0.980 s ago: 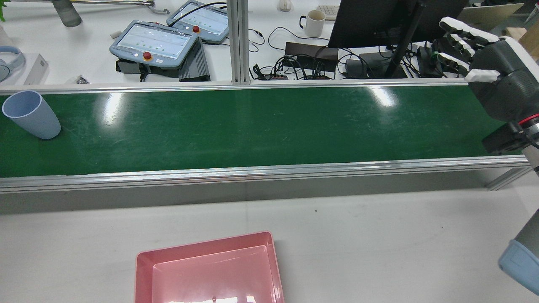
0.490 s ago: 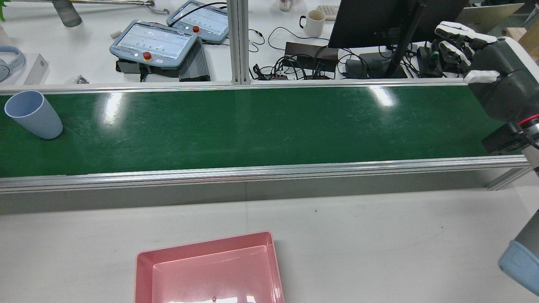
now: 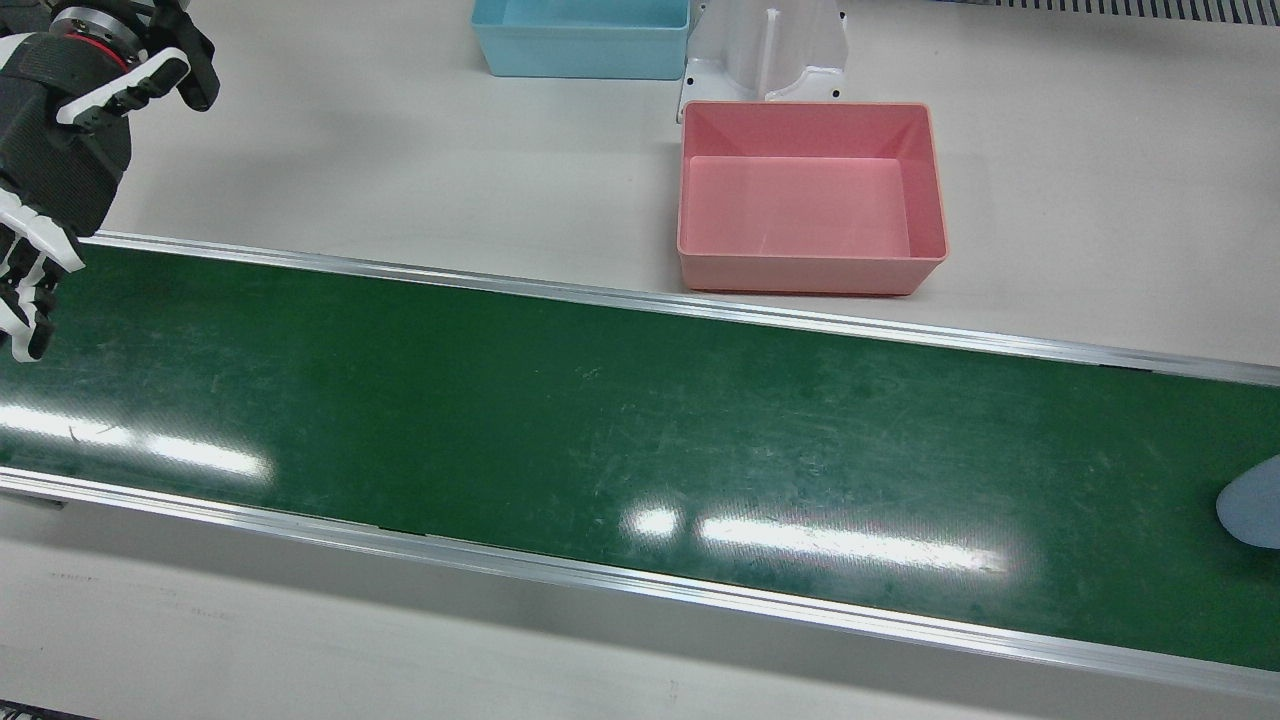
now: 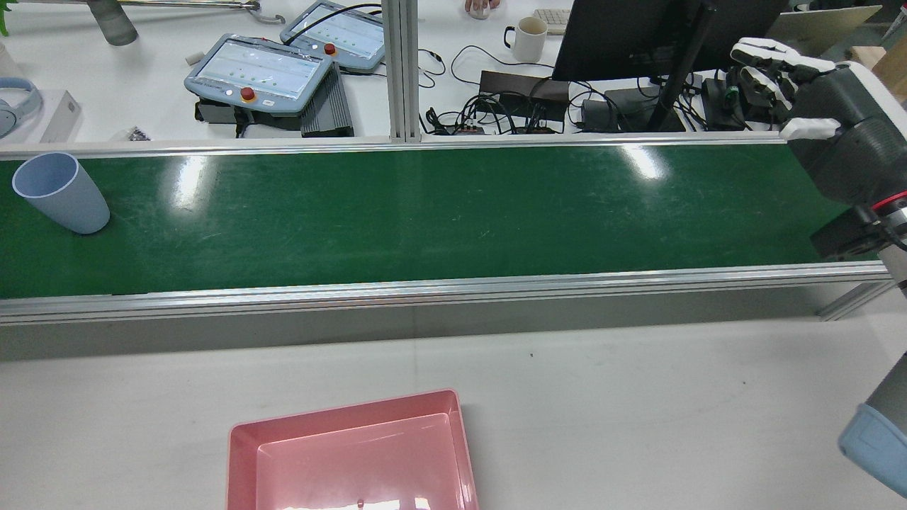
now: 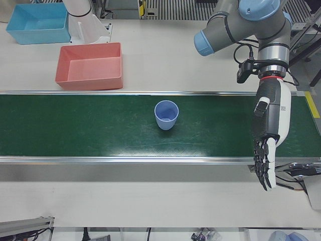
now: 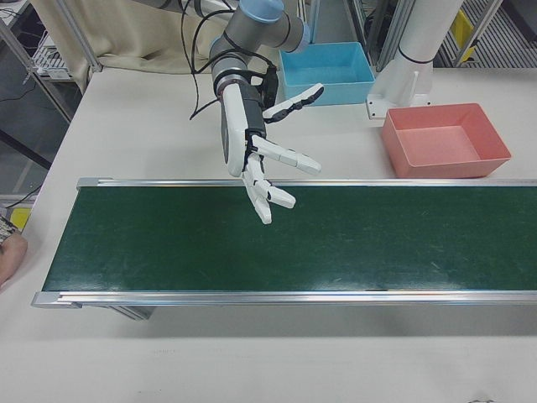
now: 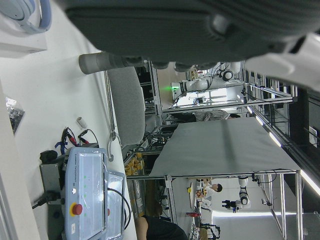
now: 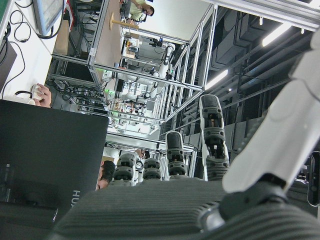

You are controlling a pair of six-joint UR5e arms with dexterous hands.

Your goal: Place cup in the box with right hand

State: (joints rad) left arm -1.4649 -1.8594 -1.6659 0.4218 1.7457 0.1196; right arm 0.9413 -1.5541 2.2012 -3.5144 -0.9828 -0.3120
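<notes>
— Fingers of our right hand are spread apart and hold nothing; the black-and-white hand hangs over the near end of the long green conveyor belt, as the right-front view has it. In the rear view the right hand sits at the far right edge, above the belt's end.

— And where do we find the pale blue plastic cup?

— Upright on the green belt, mouth up. In the rear view the cup stands at the far left end, so it is well apart from our right hand, at the belt's opposite end. The front view catches only a sliver of it at the right edge.

— What of our left hand?

— Fingers pointing nearly level, straight and slightly apart, empty; it hangs at the belt's end, to the cup's right in the left-front view, not touching it.

— And the pink rectangular plastic box?

— It rests on the pale grey table just beside the belt's rail, between the two hands, nothing in it. A light blue plastic bin lies farther back, near a white pedestal.
</notes>
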